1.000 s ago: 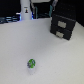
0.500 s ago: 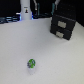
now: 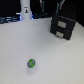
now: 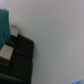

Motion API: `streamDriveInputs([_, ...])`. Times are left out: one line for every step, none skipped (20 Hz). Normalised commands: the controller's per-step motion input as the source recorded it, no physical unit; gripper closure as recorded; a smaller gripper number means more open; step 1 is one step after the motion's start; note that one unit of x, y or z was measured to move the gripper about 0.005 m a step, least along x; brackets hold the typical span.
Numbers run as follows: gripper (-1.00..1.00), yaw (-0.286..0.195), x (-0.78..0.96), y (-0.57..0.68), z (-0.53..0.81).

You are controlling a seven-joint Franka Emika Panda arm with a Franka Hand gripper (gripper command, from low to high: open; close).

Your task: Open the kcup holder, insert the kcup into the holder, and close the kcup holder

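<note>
We see the black kcup holder [image 3: 63, 27] on a white table [image 3: 50, 57]. The green-topped kcup [image 3: 31, 63] lies well apart from it. We cannot tell our gripper's opening.

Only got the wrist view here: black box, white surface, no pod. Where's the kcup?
Observer: The kcup lies on the white table, in the foreground of the exterior view, left of centre.
Operator: Close to the holder?
Observer: No. The kcup holder stands well apart from it, far back on the exterior view's right.
Operator: Anything else on the table?
Observer: A slim white post at the far edge, to the exterior view's left of the holder.
</note>
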Motion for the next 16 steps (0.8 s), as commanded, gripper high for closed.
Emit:
streamDriveInputs([-1.00, -0.183, -0.34, 0.58, -0.13])
streamDriveInputs([-1.00, -0.183, -0.34, 0.58, -0.14])
streamDriveInputs([-1.00, -0.181, -0.35, 0.59, -0.15])
streamDriveInputs([-1.00, -0.180, -0.34, 0.59, -0.16])
streamDriveInputs([-1.00, -0.174, -0.35, 0.60, -0.17])
streamDriveInputs([-1.00, -0.174, -0.35, 0.61, -0.19])
streamDriveInputs([-1.00, -0.171, -0.34, 0.61, -0.19])
streamDriveInputs([-1.00, -0.171, -0.33, 0.62, -0.20])
streamDriveInputs([-1.00, -0.170, -0.32, 0.63, -0.21])
streamDriveInputs([-1.00, -0.164, -0.31, 0.65, -0.23])
streamDriveInputs([-1.00, -0.164, -0.29, 0.66, -0.23])
streamDriveInputs([-1.00, -0.151, -0.27, 0.69, -0.25])
streamDriveInputs([-1.00, -0.141, -0.25, 0.70, -0.25])
streamDriveInputs([-1.00, -0.136, -0.24, 0.69, -0.25])
streamDriveInputs([-1.00, -0.133, -0.24, 0.70, -0.26])
streamDriveInputs([-1.00, -0.130, -0.22, 0.70, -0.27])
